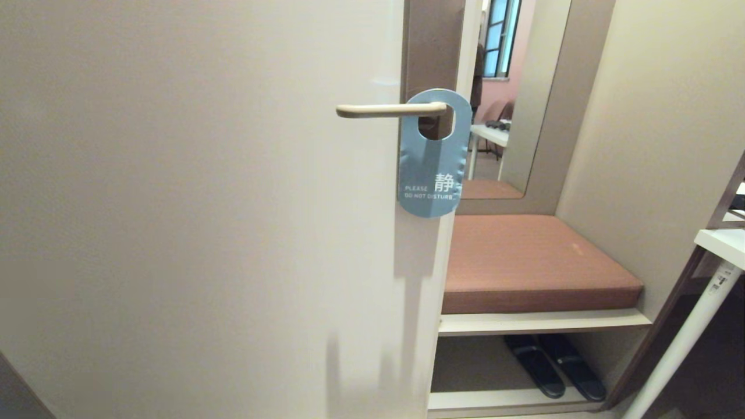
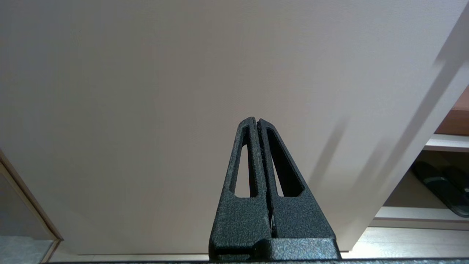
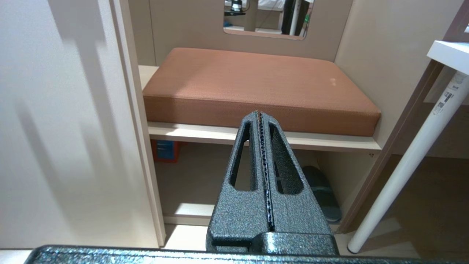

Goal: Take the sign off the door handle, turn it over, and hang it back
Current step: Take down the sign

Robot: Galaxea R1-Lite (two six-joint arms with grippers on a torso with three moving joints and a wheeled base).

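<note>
Blue sign (image 1: 433, 157) hangs on the door handle (image 1: 390, 109), untouched. My left gripper (image 2: 258, 123) and right gripper (image 3: 259, 115) are pressed together, empty. Next: reach up, part fingers, lift it.

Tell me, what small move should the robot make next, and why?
Probably raise one arm toward the sign: it hangs blue side out on the door handle, while the left gripper and right gripper sit shut and low, holding nothing.

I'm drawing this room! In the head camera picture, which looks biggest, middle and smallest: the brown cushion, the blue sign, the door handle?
1. brown cushion, though it sits farther back
2. blue sign
3. door handle, the thinnest by far
</note>
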